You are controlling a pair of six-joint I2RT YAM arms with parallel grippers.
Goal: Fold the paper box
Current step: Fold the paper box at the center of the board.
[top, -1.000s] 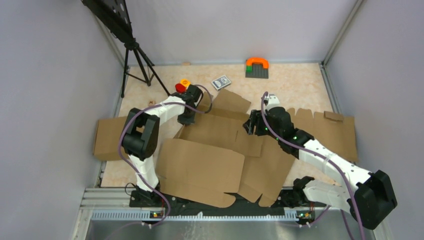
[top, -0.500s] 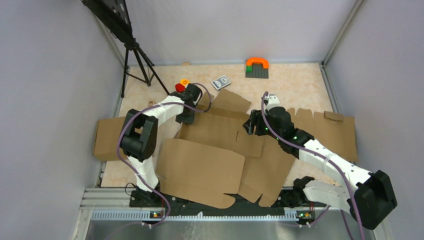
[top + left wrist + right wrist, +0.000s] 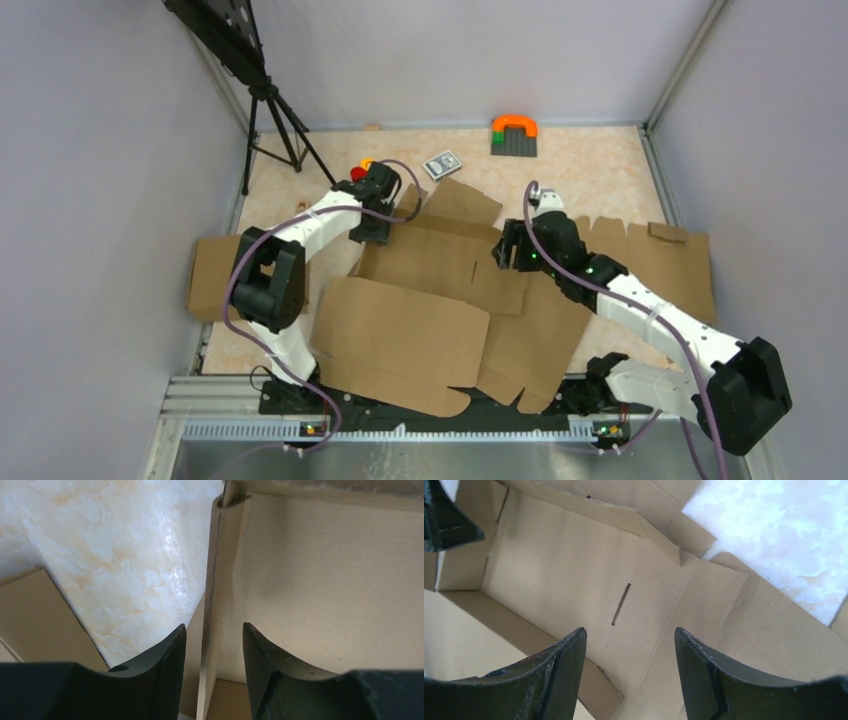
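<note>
the paper box (image 3: 440, 262) lies in the middle of the table (image 3: 590, 165), a big die-cut sheet half raised into a shallow tray, with one broad panel spread toward the arm bases and loose flaps fanning out to the right. it looks light and fairly stiff across its panels but ready to bend along the creases, so it would likely skid on the smooth top if pushed from one side only. thin standing walls and flap edges near a crease seem the best places to pinch, with the other arm bracing the floor panel. at the far left corner the left gripper (image 3: 214, 635) straddles the edge of an upright side wall (image 3: 227, 575), fingers apart on either side and not clamping it. the right gripper (image 3: 630, 640) hangs over the inner panel near a short slit (image 3: 621, 604), jaws spread wide with nothing between them. beyond the box, a smaller plain cardboard slab (image 3: 212, 275) sits at the table's left edge.
</note>
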